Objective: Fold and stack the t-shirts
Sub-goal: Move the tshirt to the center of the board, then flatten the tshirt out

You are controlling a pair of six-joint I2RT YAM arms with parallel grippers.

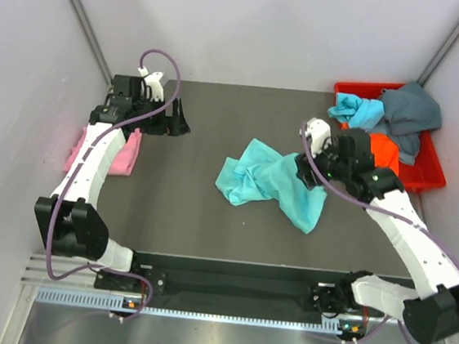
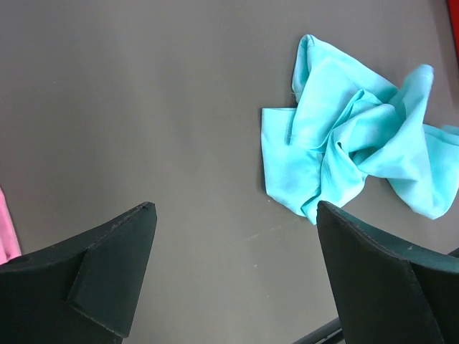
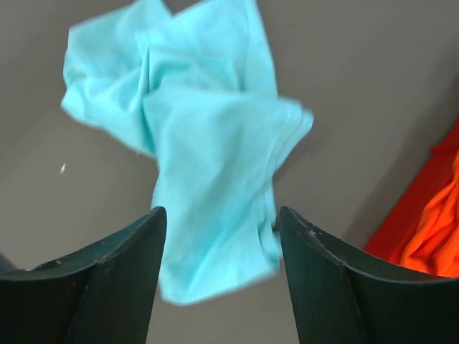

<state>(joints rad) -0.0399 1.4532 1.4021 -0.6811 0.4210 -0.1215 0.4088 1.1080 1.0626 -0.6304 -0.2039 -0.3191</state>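
While the left gripper [image 2: 235,215] hovers over the back left part of the dark table [image 1: 184,208] with its two fingers spread wide and nothing between them, the right gripper [image 1: 310,172] sits over the right end of the teal t-shirt [image 1: 269,184]. Its fingers are parted too. In the right wrist view the teal cloth shows blurred in the gap below them, and whether it touches either finger cannot be told. The teal t-shirt lies crumpled near the middle of the table, slightly right of centre. A pink t-shirt [image 1: 124,154] lies flat at the table's left edge, beside the left arm. At the back right corner stands a red bin [image 1: 427,178] holding a light blue t-shirt [image 1: 357,110], a grey-blue t-shirt [image 1: 412,113] draped over its far side, and an orange t-shirt [image 1: 384,152] just beside the right wrist.
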